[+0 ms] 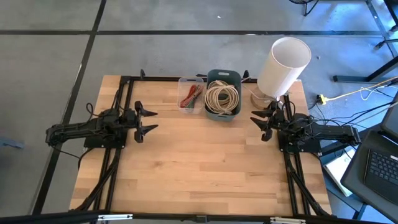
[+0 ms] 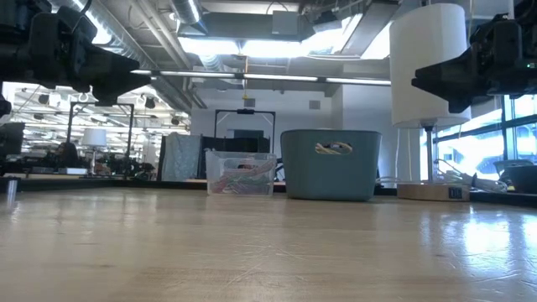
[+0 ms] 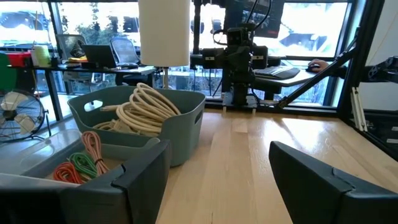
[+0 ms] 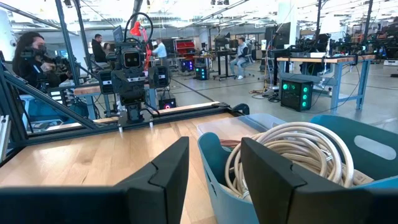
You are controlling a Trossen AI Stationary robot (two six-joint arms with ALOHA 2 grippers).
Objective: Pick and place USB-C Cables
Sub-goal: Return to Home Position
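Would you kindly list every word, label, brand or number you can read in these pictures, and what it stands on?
None can be read.
The blue bin, clear box and lamp bear no visible lettering.
The distant laptop is too small to read.

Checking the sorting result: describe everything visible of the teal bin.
The teal bin is a rounded, plastic-looking tub with slot handles in its walls. It stands upright midway along the table's far edge, heaped with coiled cream-white cables. A clear box stands close beside it, toward the robot's left.
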